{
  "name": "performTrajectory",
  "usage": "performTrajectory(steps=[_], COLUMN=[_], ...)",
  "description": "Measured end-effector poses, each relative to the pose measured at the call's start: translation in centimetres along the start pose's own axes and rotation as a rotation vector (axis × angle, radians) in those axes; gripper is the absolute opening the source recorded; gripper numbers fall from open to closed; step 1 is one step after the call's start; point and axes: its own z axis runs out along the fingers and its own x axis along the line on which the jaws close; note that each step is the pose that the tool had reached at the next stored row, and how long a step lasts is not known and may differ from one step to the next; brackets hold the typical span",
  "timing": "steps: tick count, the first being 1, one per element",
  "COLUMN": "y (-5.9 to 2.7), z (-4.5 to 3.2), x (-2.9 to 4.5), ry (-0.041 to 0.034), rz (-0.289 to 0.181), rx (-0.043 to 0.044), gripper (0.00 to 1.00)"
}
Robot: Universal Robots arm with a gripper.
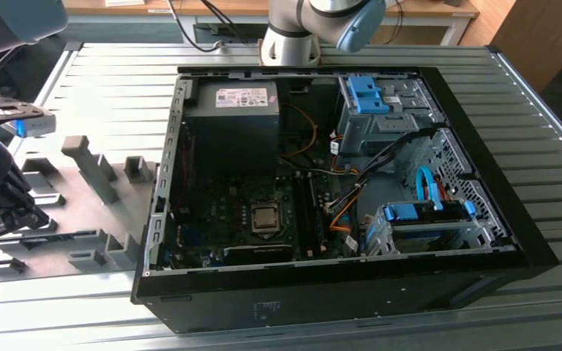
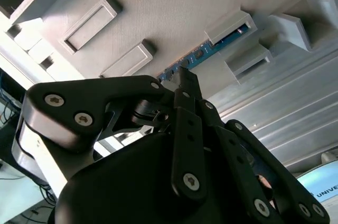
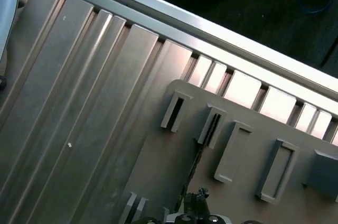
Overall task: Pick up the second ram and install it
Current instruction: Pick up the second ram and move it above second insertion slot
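A ribbed metal counter (image 1: 525, 88) carries an open computer case (image 1: 515, 256) lying on its side, with a grey fixture plate (image 1: 66, 219) just beside it toward the exterior view's left. Inside the case a bare processor socket (image 1: 264, 216) sits near the middle, and blue drive brackets (image 1: 364, 95) line the side toward the exterior view's right. The arm (image 1: 291, 36) reaches in from the exterior view's top-left corner. Its black pincer (image 1: 12, 212) hangs low over the fixture plate at the exterior view's left edge, well apart from the case. In the second wrist view the second ram (image 2: 203, 53) stands on its long edge on the plate, a blue-green strip seated between slotted grey blocks (image 2: 229, 26). The tip of the pincer (image 2: 182, 76) is above the board. The pincer is shut, but whether it is gripping the board cannot be told from these views. In the first wrist view the board (image 3: 196, 160) shows edge-on as a thin dark line running from one slotted block toward the pincer (image 3: 196, 203), with more grey blocks in a row beside it on the plate.
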Motion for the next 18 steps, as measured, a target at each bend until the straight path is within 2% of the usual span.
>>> performTrajectory(steps=[13,15,18], y=[0.0,0.0,0.01], z=[0.0,0.02,0.14], x=[0.0,0.0,0.0], ry=[-0.0019,-0.002,-0.0012], rz=[-0.117,-0.114,-0.068], rx=[-0.0034,-0.0034,-0.002], gripper=[0.1,0.1,0.1])
